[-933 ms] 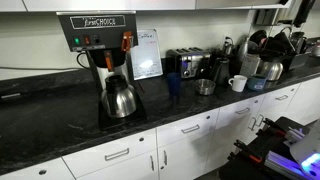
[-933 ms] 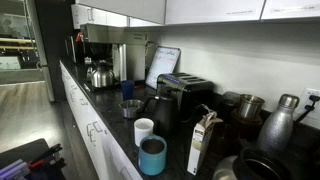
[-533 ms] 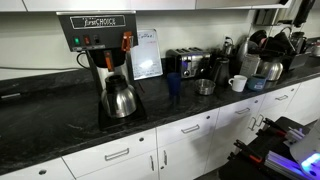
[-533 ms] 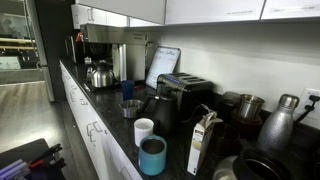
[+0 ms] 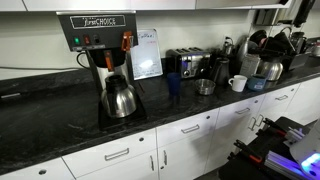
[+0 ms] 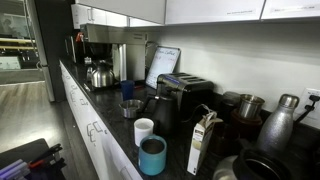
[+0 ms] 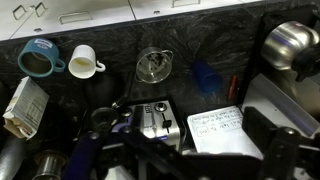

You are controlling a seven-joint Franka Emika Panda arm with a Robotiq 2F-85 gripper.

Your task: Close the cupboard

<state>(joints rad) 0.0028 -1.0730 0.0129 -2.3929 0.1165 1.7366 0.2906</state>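
Observation:
White upper cupboards (image 6: pixel 210 10) run along the top in both exterior views and also show as a strip (image 5: pixel 150 4). White lower cupboards (image 5: pixel 190 145) with bar handles sit under the black counter; their fronts look shut and also show in the wrist view (image 7: pixel 90 12). I cannot tell which door stands open. My gripper (image 7: pixel 198 140) shows only in the wrist view, as dark fingers at the bottom edge. It is high in front of the counter, facing the toaster (image 7: pixel 150 120) and a paper sign (image 7: pixel 220 128). Its fingers are spread and hold nothing.
On the counter stand a coffee maker (image 5: pixel 100 40), a steel kettle (image 5: pixel 120 98), the toaster (image 5: pixel 185 62), a metal bowl (image 7: pixel 153 66), a white mug (image 7: pixel 82 62), a blue cup (image 7: pixel 36 58), a carton (image 6: pixel 203 140) and pots (image 5: pixel 268 68). The robot base (image 5: pixel 285 150) is in front of the counter.

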